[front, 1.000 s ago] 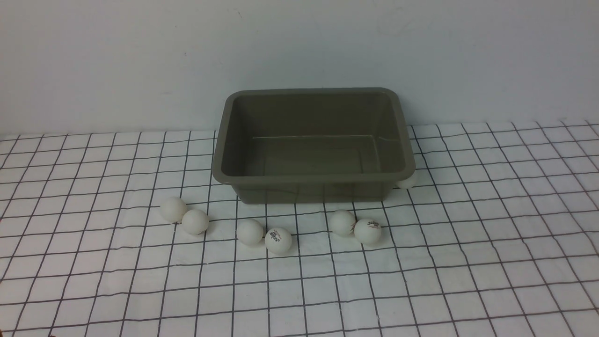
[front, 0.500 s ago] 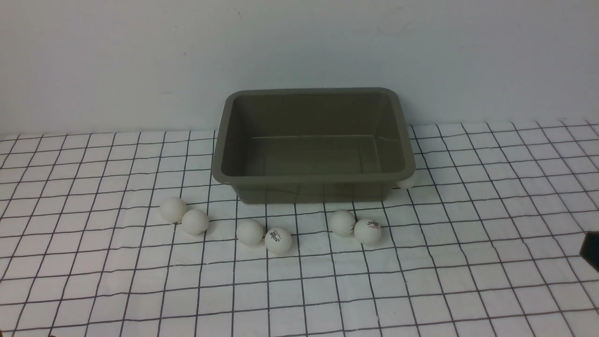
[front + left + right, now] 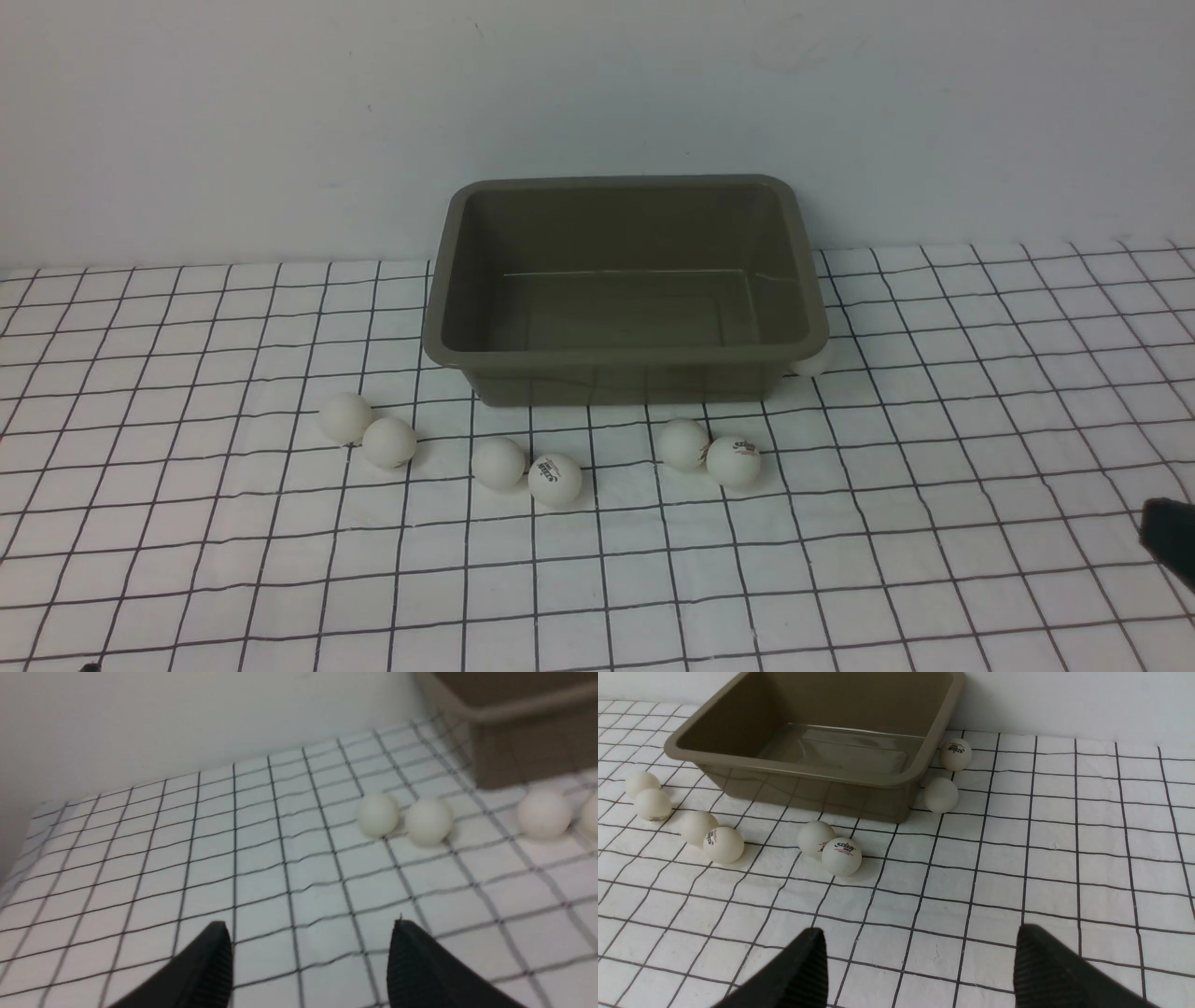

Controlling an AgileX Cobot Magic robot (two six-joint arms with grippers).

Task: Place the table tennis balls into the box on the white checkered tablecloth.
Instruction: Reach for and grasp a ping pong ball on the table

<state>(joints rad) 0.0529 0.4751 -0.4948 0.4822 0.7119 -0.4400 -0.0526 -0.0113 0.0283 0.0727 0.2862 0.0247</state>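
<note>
While the right tool gapes, balls lie ahead.

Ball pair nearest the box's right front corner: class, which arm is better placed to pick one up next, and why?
Probably right. The right tool stands open with that ball pair ahead of it on the tablecloth; the left tool, also open, faces the leftmost balls instead.
</note>
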